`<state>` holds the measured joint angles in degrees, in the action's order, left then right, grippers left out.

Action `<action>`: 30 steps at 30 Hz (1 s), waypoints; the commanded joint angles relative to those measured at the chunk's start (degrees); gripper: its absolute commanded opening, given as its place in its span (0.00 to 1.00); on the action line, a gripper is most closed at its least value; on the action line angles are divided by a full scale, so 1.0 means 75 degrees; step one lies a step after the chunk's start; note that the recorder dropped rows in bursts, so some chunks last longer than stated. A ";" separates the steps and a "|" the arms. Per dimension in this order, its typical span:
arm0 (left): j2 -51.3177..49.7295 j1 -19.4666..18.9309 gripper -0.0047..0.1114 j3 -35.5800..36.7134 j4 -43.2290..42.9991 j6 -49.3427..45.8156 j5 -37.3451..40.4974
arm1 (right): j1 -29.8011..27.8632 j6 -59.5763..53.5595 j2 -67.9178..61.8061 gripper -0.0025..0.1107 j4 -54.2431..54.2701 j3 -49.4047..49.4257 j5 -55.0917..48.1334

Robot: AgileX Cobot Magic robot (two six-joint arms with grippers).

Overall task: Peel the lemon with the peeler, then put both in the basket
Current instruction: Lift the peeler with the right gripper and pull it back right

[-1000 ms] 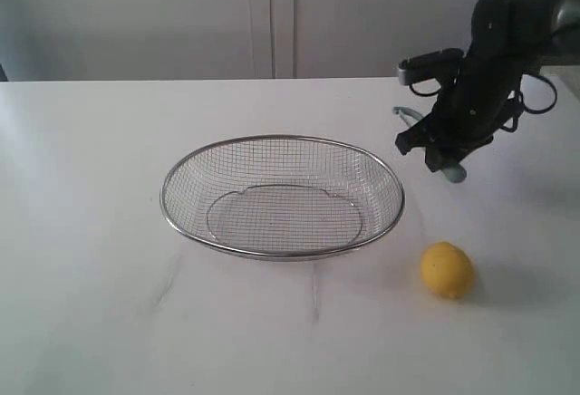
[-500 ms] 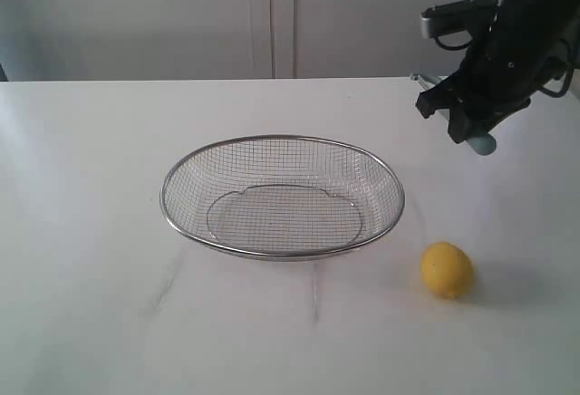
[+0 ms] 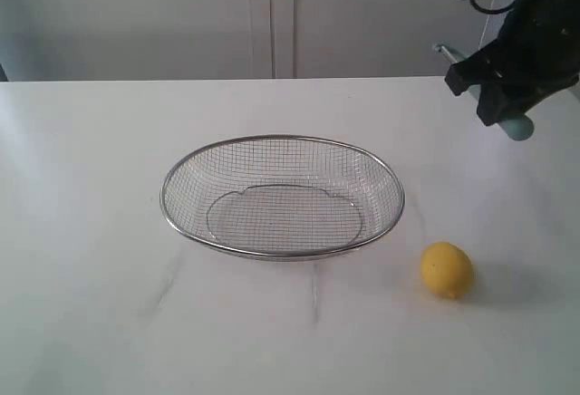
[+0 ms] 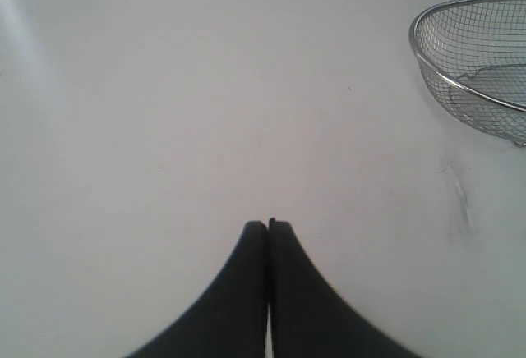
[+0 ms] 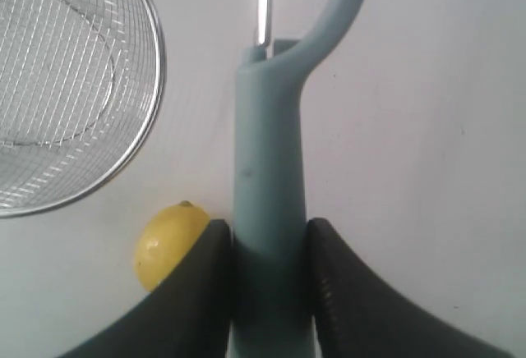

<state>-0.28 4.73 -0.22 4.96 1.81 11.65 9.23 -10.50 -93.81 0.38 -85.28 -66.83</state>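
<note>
Right gripper (image 5: 267,233) high above table (image 3: 82,259), jaws pinching peeler (image 5: 267,153) by teal handle, blade end sticking out past fingertips. Lemon (image 3: 447,270) on table near right end of basket (image 3: 281,139), not touching. Left gripper (image 4: 268,227) jaws pressed together, above table beside basket.

White table (image 3: 82,187), bearing faint grey streaks (image 3: 169,282) on its surface (a second streak lay further right). Behind it stood a pale wall (image 3: 136,14), divided by a vertical seam (image 3: 272,14).
</note>
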 commanded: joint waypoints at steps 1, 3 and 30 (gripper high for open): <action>0.0037 0.0032 0.04 0.0029 0.0066 0.0036 -0.0008 | -0.0029 0.0048 0.0708 0.02 0.0163 0.0616 0.0096; 0.0037 0.0032 0.04 0.0029 0.0066 0.0036 -0.0008 | -0.0029 0.0048 0.0981 0.02 0.0589 0.0892 0.0205; 0.0037 0.0032 0.04 0.0029 0.0066 0.0036 -0.0008 | -0.0029 -0.0186 0.5194 0.02 0.1354 0.4333 0.1311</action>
<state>-0.28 4.73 -0.22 4.96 1.81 11.65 9.23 -11.53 -56.51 10.36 -54.46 -59.51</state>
